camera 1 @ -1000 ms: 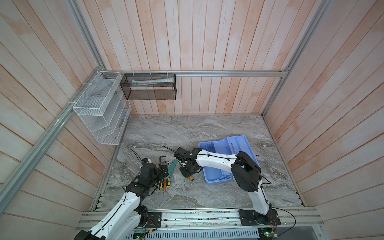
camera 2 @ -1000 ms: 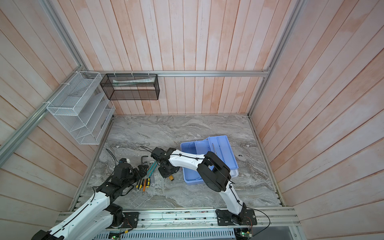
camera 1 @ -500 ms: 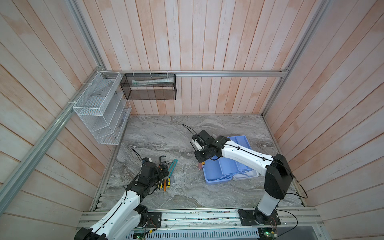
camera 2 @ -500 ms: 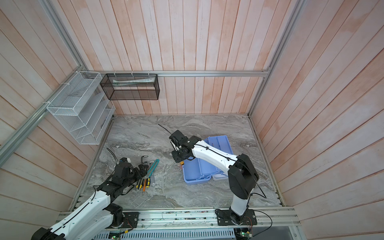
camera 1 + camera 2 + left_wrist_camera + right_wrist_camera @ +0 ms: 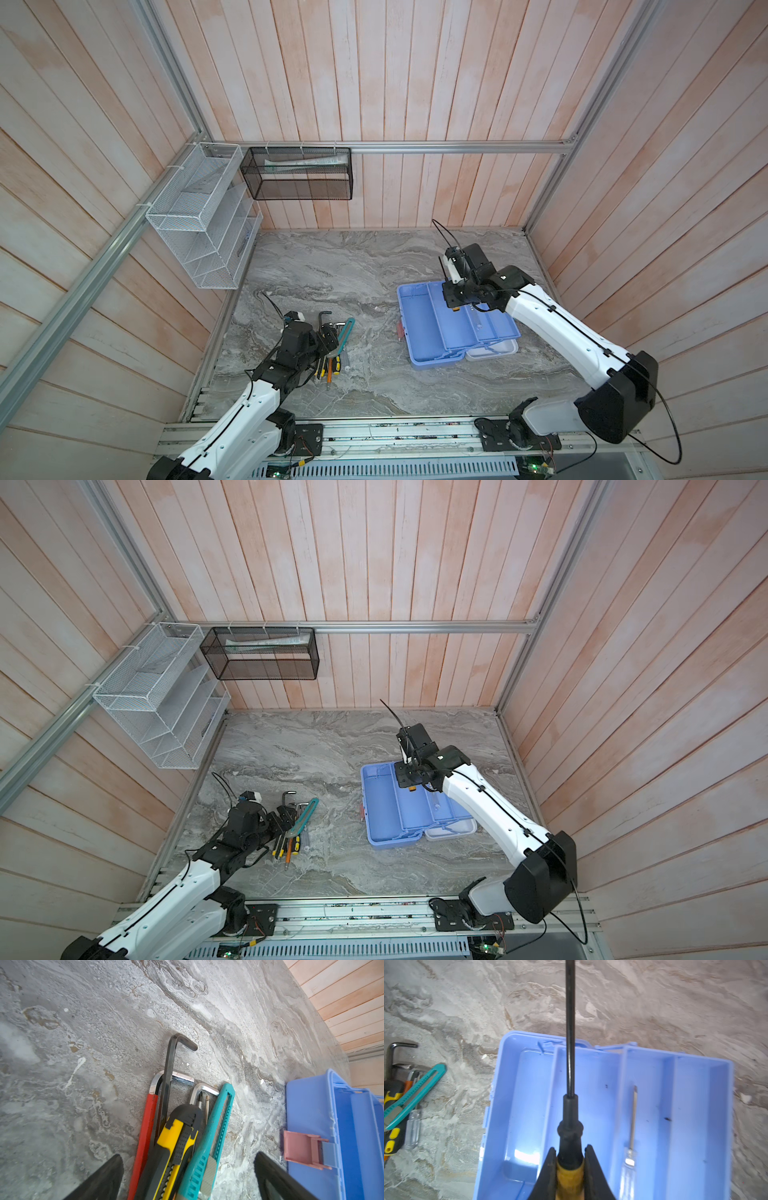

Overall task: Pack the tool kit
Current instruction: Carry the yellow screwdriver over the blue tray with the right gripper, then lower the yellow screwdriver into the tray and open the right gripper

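Light-blue, the toolbox (image 5: 422,332) lies open holding one clear screwdriver (image 5: 631,1136); above it the right gripper (image 5: 570,1148) clamps a yellow-handled screwdriver (image 5: 570,1118), while beside it the left gripper (image 5: 188,1156) gapes over the unpacked tool pile (image 5: 176,1130).

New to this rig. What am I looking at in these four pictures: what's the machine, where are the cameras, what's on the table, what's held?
Two white robot arms stand at the front edge of a marble-patterned table. Two pictures come from one stereo camera overhead. The other two come from a camera on each arm's wrist, looking along its hand.

On the table are an open light blue toolbox, with a clear-handled screwdriver in its tray, and a pile of loose tools. The pile includes hex keys, a yellow-black utility knife and a teal knife.

The left hand is open over that pile, holding nothing. The right hand is shut on a yellow-handled screwdriver, over the toolbox.
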Tool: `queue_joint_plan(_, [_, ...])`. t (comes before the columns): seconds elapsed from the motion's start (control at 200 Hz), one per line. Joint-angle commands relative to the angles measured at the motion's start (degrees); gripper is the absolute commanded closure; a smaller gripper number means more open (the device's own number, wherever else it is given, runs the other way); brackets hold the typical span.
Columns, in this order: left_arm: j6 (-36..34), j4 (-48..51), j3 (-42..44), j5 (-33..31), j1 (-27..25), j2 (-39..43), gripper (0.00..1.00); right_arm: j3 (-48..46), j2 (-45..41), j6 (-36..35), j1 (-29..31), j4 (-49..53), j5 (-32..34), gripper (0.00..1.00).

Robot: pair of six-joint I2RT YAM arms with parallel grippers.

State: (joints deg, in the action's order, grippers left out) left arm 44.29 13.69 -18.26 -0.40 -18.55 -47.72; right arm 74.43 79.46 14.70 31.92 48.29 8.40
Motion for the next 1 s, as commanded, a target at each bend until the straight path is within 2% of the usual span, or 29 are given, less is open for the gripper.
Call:
queue_joint_plan(0.0, [-1.31,-0.86,-1.97,-0.44,-0.27,-0.79,0.0,-2.04,-2.86,-0.93,-2.83,3.24,4.37,1.0])
queue_joint_plan(0.125, [-1.67,-1.09,-2.48,0.04,-0.26,-2.33,0.0,-4.4,-3.13,-2.16,-6.08,4.22,6.19,1.0])
queue_joint_plan(0.26, [-1.25,-0.96,-2.65,0.05,-0.27,-3.08,0.0,-6.47,-1.14,-3.0,-6.69,5.45,10.89,1.0])
queue_joint_plan(0.6, [-0.96,0.84,-2.93,-0.63,-0.26,-1.37,0.0,-9.03,1.39,-3.63,-7.48,3.32,12.61,1.0])
queue_joint_plan(0.73, [-1.05,1.18,-3.01,-0.69,-0.26,-1.43,0.0,-8.91,1.83,-3.46,-7.86,2.68,12.01,0.8])
queue_joint_plan(0.845, [-1.05,1.12,-2.93,-0.75,-0.26,-1.41,0.0,-8.09,2.08,-3.36,-7.88,2.51,11.49,0.68])
queue_joint_plan(0.99, [-1.3,1.29,-3.07,-1.17,-0.27,-1.2,0.0,-6.45,2.58,-3.27,-7.84,3.51,12.11,0.63])
